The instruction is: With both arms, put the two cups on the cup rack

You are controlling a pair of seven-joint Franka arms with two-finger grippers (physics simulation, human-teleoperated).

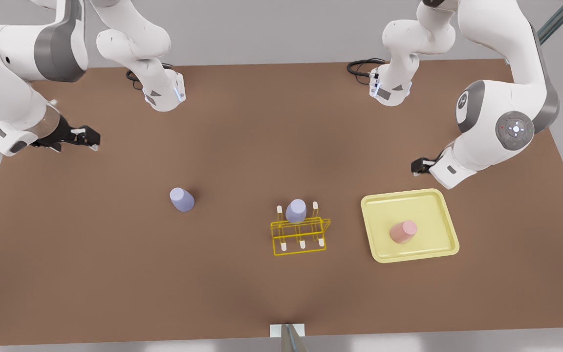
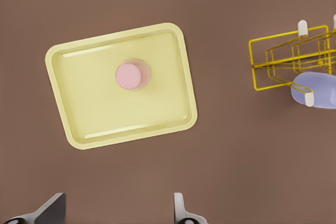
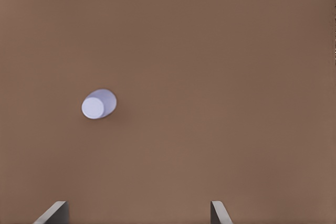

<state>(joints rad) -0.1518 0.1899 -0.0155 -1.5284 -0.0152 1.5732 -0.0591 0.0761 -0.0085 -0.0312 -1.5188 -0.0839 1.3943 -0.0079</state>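
Overhead, the small thin yellow wire-frame cup rack (image 1: 299, 236) with white-tipped upright pegs stood near the middle of the brown desk (image 1: 242, 146). One lavender-blue tapered cup (image 1: 295, 210) sat upside down on a peg in the rack's far row. A pale yellow square tray (image 1: 438, 205) lay just beside the rack, on the front view's right, apart from it. On that tray stood the small salmon-pink handleless tapered cup (image 1: 403, 231), bottom up, near the tray's middle. A second lavender-blue cup of the same shape (image 1: 182, 199) stood inverted on the bare desk, well apart from the rack on the front view's left.

The left gripper (image 1: 417, 166) hung above the desk, beyond the tray's edge on the robot's side; its wrist view looked down on the tray (image 2: 79, 129), the pink cup (image 2: 129, 75) and a corner of the rack (image 2: 273, 61) with its hung cup (image 2: 317, 87). Its fingers (image 2: 180, 211) were spread wide, holding nothing.

The right gripper (image 1: 86, 138) hovered far from the rack on the front view's left, above the desk and beyond the loose lavender cup (image 3: 98, 104). Its fingers (image 3: 220, 213) also stood apart and empty.
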